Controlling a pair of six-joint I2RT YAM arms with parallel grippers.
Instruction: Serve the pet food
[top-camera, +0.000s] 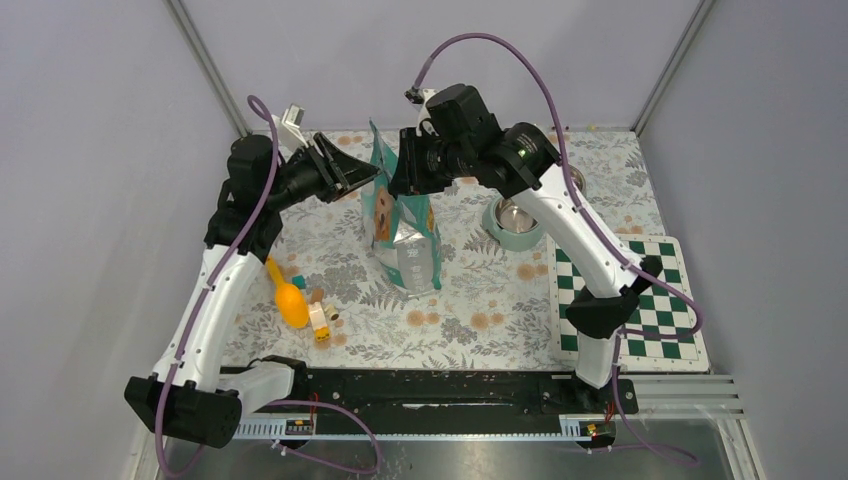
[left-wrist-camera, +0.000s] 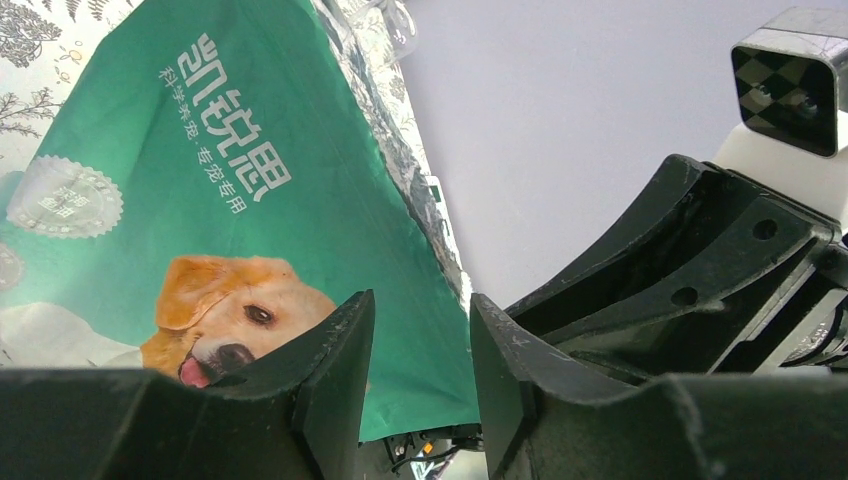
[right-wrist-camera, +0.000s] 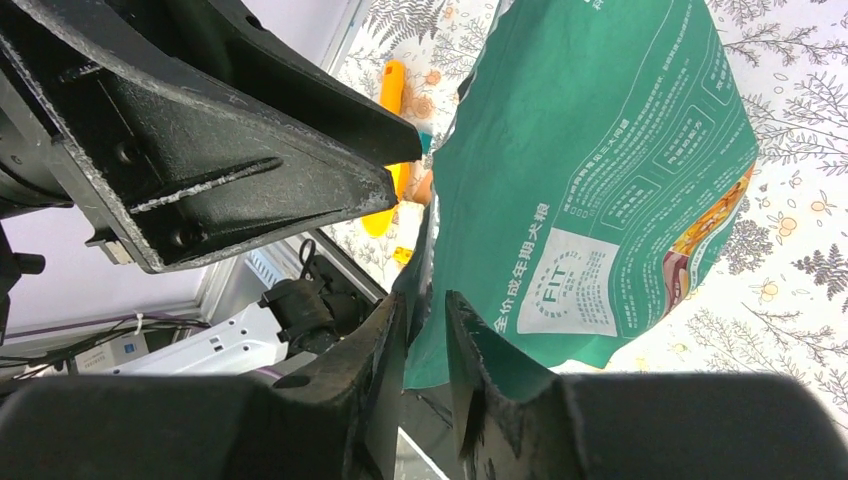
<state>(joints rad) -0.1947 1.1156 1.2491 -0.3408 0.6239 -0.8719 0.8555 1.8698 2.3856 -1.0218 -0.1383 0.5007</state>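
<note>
As opening the bag (top-camera: 405, 245) seems the step, the left gripper (left-wrist-camera: 422, 345) gapes empty beside it; the right gripper (right-wrist-camera: 425, 335) straddles its edge, hold unclear; next, firm pinches.

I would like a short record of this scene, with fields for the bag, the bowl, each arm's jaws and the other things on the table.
teal bag: upright, between the two arms, dog picture on front
pet food: not visible
left jaws: apart, close to the bag's top, nothing held
right jaws: narrowly apart, bag's top edge between them; grip cannot be told
bowl: metal, in pale green holder, right of bag, no kibble seen
chessboard: far right, near side
orange toy: left of bag, small blocks beside it
</note>
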